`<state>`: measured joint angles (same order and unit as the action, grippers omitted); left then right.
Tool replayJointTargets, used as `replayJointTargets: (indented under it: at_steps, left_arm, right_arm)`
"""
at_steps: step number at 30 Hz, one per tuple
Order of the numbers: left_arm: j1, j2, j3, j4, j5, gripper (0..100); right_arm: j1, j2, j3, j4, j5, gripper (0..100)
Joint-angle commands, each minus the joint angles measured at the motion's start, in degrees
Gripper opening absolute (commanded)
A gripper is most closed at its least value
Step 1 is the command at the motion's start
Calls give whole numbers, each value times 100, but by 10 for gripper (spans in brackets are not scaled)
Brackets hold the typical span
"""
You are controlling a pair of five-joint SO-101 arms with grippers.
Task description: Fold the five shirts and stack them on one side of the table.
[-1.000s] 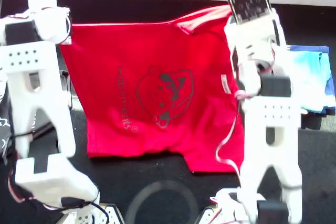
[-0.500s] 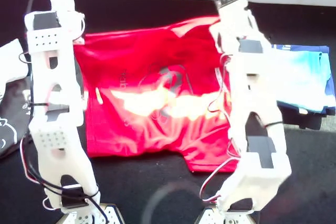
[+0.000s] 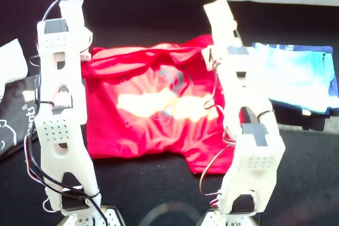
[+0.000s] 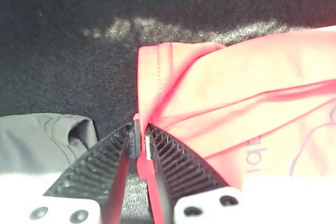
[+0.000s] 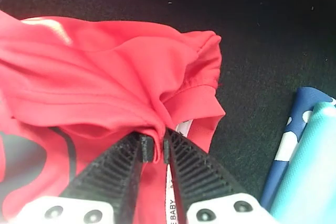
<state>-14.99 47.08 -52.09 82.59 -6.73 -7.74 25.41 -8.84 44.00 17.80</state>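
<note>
Where red shirt [image 3: 153, 125] bunches, folded blue stack [image 3: 302, 80] beside — black cloth [image 3: 13, 123] opposite.

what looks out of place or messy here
The red shirt is bunched and wrinkled, not flat: the left hand and right hand each pinch its far edge, and its near hem lies uneven. Nothing looks damaged or spilled.

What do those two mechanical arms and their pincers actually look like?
Both the left arm and right arm are chunky white plastic segments with grids of small holes, dark motor blocks at the joints and thin red, black and white cables. The left hand and right hand are black, ribbed wedges on white mounts.
</note>
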Motion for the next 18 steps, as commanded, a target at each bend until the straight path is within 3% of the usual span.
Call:
replayJointTargets:
  at_steps: [1,10,14,18]
  left_arm:
    - [119,-145,-268,149,-53,9]
    - [268,-295,-1437,1916,-53,9]
    - [251,-602,-1015,1916,-44,9]
    - [347,-1543,251,1925,-35,9]
  right_arm:
    - [-13,-198,-356,215,-70,7]
    - [215,-1578,-418,1332,-70,7]
    - [374,-2132,-409,2176,-53,7]
    - [462,-2396,-400,2695,-35,7]
